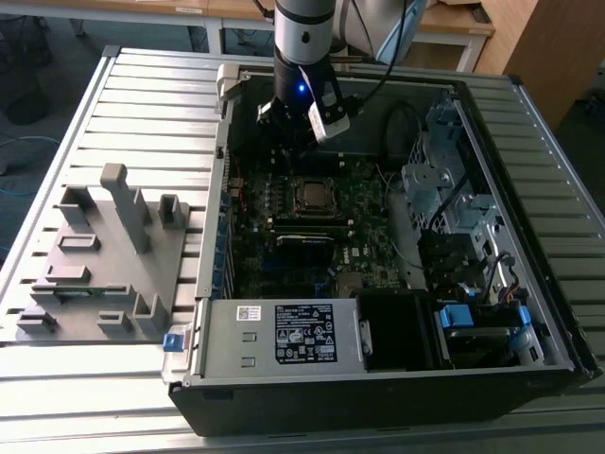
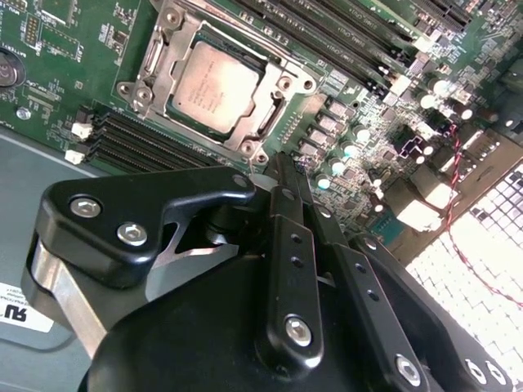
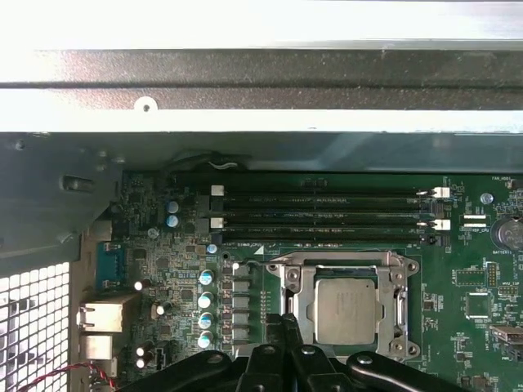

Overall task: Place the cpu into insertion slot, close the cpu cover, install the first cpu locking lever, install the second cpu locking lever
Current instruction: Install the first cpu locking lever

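Note:
The cpu (image 2: 214, 79) (image 3: 347, 310) lies flat in the insertion slot on the green motherboard (image 1: 364, 203), its silver-grey top facing up. The cpu cover (image 2: 274, 104) (image 3: 335, 264) is down around it, framing the chip. In the exterior view the socket (image 1: 310, 194) sits mid-board. My gripper (image 1: 295, 130) hangs above the board, beside the socket toward the case's back wall. In both wrist views its black fingertips (image 2: 282, 167) (image 3: 286, 322) are pressed together with nothing between them, a short way off the cover's edge. Whether the locking levers are latched cannot be told.
Long black memory slots (image 3: 327, 214) and a row of capacitors (image 3: 206, 309) flank the socket. The case wall (image 3: 261, 90) stands close behind. A power supply (image 1: 284, 333), drive cage (image 1: 444, 180) and cables fill the case. A grey fixture block (image 1: 104, 255) lies on the exterior view's left.

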Available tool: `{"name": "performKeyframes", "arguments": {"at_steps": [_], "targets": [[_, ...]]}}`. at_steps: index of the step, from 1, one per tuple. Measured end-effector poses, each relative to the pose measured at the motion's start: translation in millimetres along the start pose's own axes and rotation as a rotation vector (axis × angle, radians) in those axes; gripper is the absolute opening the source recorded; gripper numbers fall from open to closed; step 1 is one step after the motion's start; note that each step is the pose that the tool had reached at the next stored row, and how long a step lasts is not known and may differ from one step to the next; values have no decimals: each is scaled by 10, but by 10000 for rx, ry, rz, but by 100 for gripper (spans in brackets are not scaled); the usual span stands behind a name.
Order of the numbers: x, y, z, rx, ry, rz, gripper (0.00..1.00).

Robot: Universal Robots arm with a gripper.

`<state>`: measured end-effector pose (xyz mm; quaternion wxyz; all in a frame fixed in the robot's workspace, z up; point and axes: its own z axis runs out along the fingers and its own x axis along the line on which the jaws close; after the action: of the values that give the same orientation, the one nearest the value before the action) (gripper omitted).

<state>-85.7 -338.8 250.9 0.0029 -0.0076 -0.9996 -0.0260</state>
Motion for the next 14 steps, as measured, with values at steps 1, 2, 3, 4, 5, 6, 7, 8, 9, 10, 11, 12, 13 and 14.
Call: {"name": "performKeyframes", "arguments": {"at_steps": [1, 2, 3, 4, 5, 6, 7, 8, 9, 10, 11, 12, 13, 14], "targets": [[4, 0, 1, -1, -1, 0, 10], [9, 0, 1, -1, -2, 0, 10], [15, -1, 2, -1, -1, 0, 10], [21, -1, 3, -1, -1, 0, 10], [30, -1, 3, 0, 0, 0, 10], [39, -1, 4, 0, 0, 0, 10], [48, -1, 5, -1, -1, 0, 10], [54, -1, 6, -2, -1, 0, 10], [62, -1, 6, -1, -1, 0, 10], [70, -2, 7, -1, -1, 0, 10], [77, -2, 7, -1, -1, 0, 10], [82, -1, 7, -1, -1, 0, 10], [85, -2, 7, 0, 0, 0, 10], [87, -2, 7, 0, 0, 0, 10]]}}
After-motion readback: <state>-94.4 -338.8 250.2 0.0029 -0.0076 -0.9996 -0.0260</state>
